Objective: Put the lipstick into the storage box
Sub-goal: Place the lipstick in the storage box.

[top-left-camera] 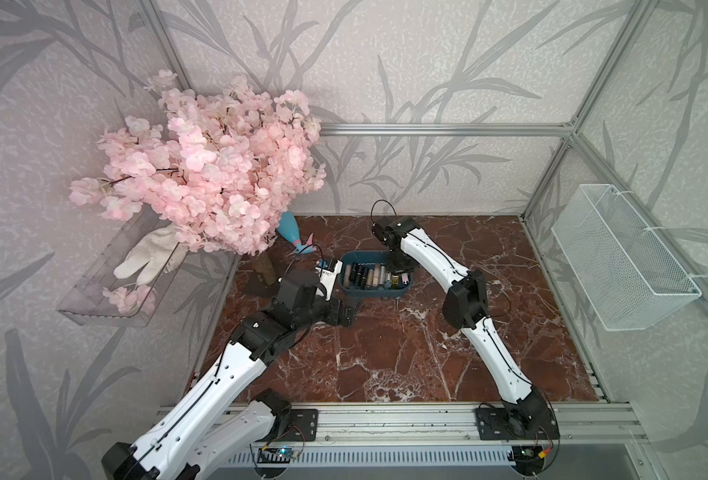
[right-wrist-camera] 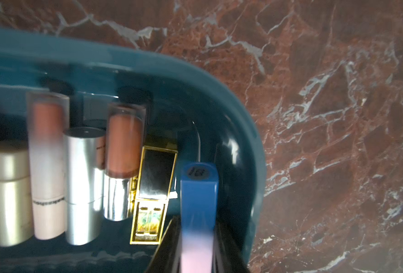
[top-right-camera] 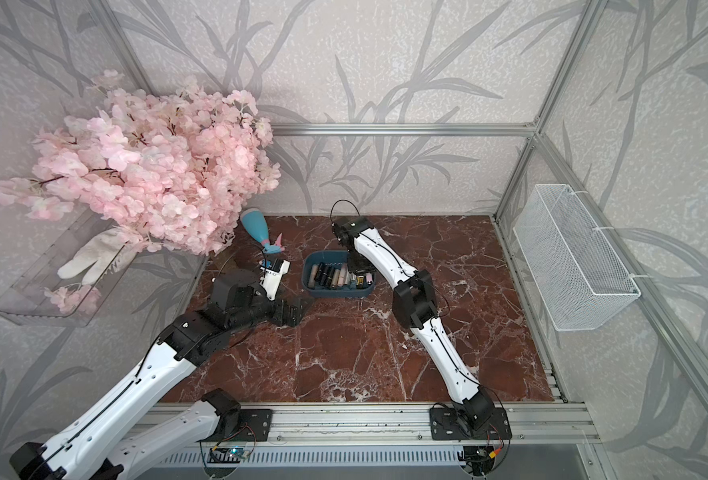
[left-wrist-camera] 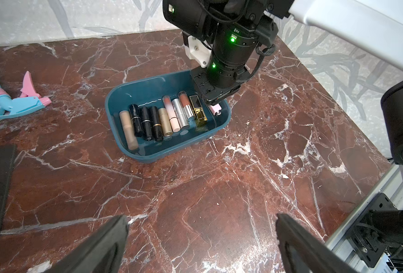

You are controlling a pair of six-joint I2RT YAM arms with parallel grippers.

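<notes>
We are almost finished: the blue and pink lipstick [right-wrist-camera: 199, 193] is already low inside the storage box [left-wrist-camera: 148, 156], at its end beside the other tubes [left-wrist-camera: 162, 120], but the right hand [right-wrist-camera: 197, 245] grasps it and must let go. This arm bends steeply down into the box; the left hand [left-wrist-camera: 200, 238] hangs released and empty over the surface [left-wrist-camera: 219, 189] nearby.

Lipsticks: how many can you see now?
10. Nine lie side by side in the storage box, from the beige tube to the gold one; the right claw holds the tenth lipstick beside it. Some may be hidden.
</notes>
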